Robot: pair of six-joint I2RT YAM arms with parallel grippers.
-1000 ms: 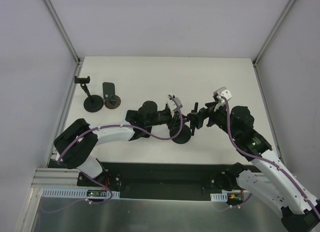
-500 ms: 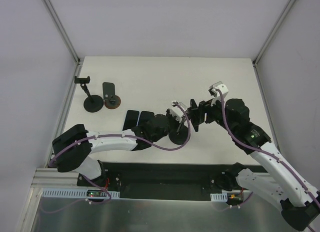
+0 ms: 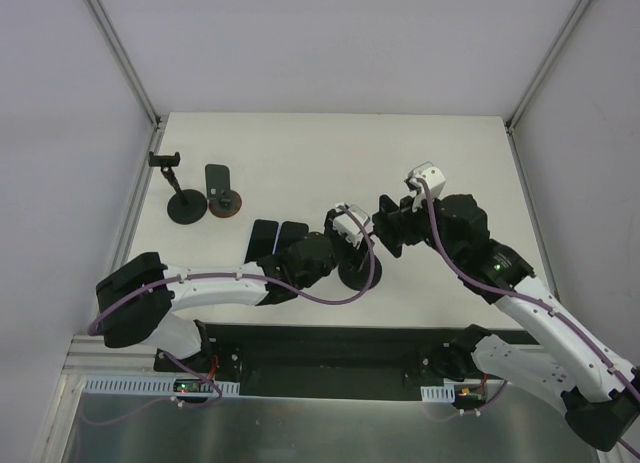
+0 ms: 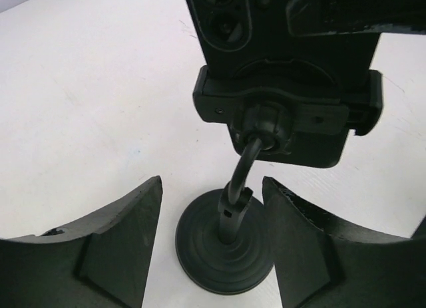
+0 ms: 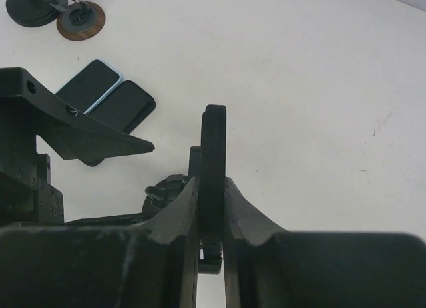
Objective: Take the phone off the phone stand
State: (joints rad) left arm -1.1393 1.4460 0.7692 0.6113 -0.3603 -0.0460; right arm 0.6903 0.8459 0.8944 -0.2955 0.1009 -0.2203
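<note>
From above, the two arms are meeting near the middle of the white bench (image 3: 300,143). The left hand (image 3: 343,255) is sitting well above the round base of the phone stand (image 3: 360,275). The right hand (image 3: 384,233) is reaching in from the right just above it. The phone itself is hard to pick out among the dark parts here. Two spare phones (image 3: 276,237) are lying flat side by side just left of the stand. A second stand (image 3: 183,201) and a brown disc (image 3: 226,205) are standing at the far left.

The left wrist camera is showing the phone (image 4: 283,55) sitting upright in the stand's clamp, with its back lenses facing the camera. The left hand is standing wide, its fingers (image 4: 116,251) lying on either side of the stand.

The right wrist camera is looking along the phone's thin edge. The right hand's fingers (image 5: 174,218) are pressing on both faces, gripping the phone while it is sitting in the clamp.
</note>
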